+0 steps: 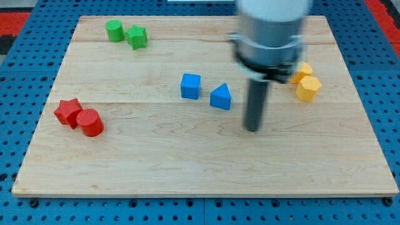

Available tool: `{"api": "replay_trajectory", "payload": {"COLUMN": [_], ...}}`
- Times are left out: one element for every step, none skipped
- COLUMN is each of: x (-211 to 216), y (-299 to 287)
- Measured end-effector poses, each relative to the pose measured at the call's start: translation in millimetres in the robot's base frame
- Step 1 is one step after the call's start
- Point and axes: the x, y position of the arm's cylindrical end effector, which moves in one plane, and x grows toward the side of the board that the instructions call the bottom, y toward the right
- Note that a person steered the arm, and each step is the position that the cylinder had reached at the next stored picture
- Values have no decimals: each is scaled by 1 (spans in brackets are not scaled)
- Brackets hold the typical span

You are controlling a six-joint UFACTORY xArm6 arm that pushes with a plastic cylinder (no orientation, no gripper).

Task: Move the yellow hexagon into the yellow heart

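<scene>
While my tip [252, 129], a bare clawless rod, is set below the blue triangle [220, 97], the yellow hexagon [308, 88] is seen touching the yellow heart [302, 70].

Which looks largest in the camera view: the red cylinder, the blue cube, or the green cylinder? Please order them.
1. red cylinder, largest, though it lies nearest the view's bottom, so nearness may enlarge it.
2. blue cube.
3. green cylinder, smallest, farthest toward the view's top.

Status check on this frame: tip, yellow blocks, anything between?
My tip on bare board, lower left of yellow hexagon. Hexagon touching yellow heart. Nothing between.
</scene>
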Motion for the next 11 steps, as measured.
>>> {"api": "replay_trajectory", "payload": {"x": [-6, -41, -71, -99, -113, -140, -158, -184, -205, -222, -241], "y": [78, 91, 73, 72, 81, 87, 111, 108, 83, 59, 113]}}
